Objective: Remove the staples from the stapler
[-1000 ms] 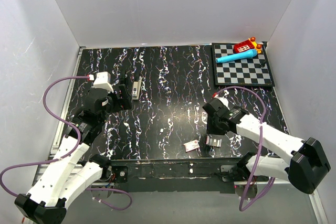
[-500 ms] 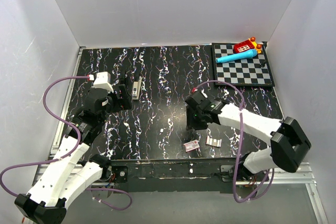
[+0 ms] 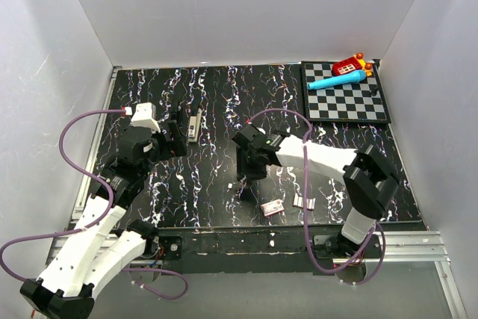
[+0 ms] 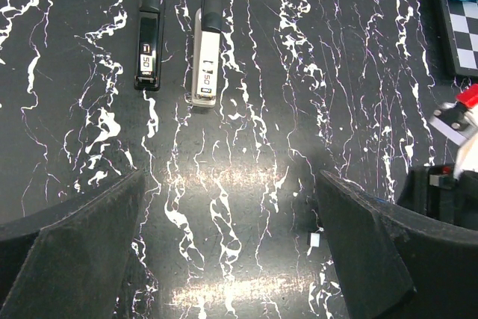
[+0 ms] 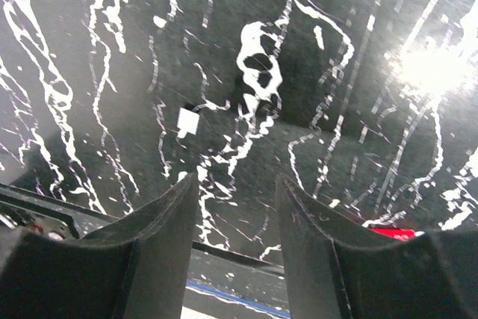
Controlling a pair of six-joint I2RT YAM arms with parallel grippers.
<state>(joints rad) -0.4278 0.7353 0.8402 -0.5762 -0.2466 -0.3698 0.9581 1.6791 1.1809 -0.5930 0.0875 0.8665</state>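
Swung leftward toward the stapler (image 4: 205,57), your right end effector (image 5: 239,184) hangs half-spread and empty, well short of it, while the left end effector (image 4: 230,177), spread wide just beside it, seems poised to steady it.

We note even, bright overhead light in top view, w/ soft shadows under right arm (image 3: 321,158). Wrist views dimmer; glossy worktop (image 4: 246,177) shows glare patches, strongest upper right in right-wrist view. Foreground right fingers (image 5: 149,259) dark, slightly blurred.
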